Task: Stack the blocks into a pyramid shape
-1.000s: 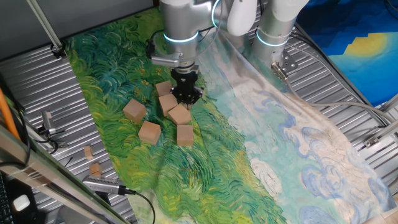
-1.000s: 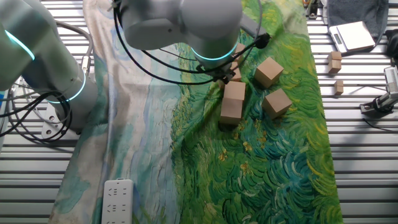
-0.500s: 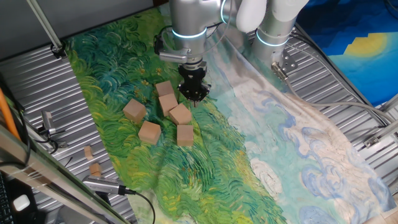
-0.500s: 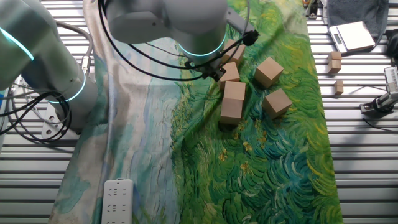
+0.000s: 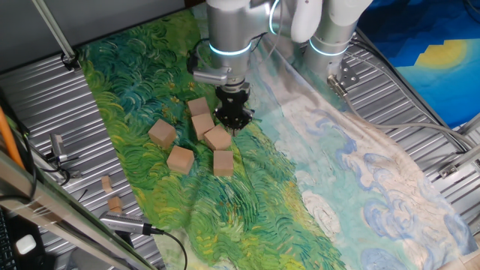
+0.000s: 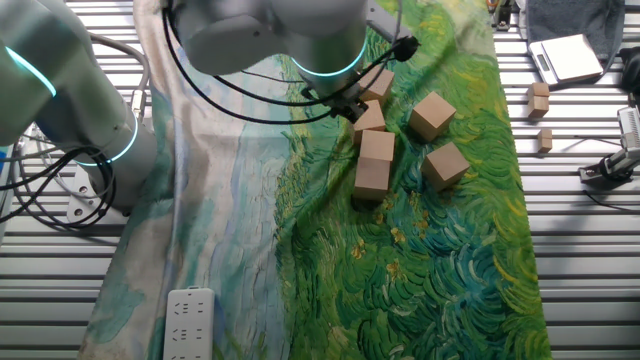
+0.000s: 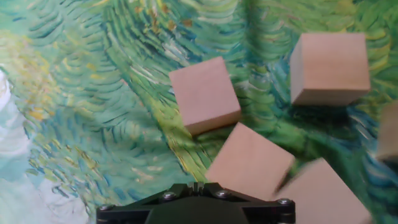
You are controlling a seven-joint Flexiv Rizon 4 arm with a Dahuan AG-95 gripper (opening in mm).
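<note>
**Gripper shifts beside the cluster; no block has moved**

In one fixed view the gripper (image 5: 232, 118) pulled off to the cluster's edge half a second ago. It has now shifted slightly along it. All six blocks (image 5: 202, 124) lie on the painted cloth (image 5: 322, 195) exactly where they were a second ago.

In the hand view, left of the fingers is only bare cloth. The middle block (image 7: 204, 94) sits just ahead of them. A near pair (image 7: 249, 163), touching each other, lies close under them and off to the right. A far block (image 7: 329, 68) is ahead and further right.

The fingers themselves are closed together, and nothing seems to be held. I judge this a re-aiming for a pick, with the pyramid not yet begun.
</note>
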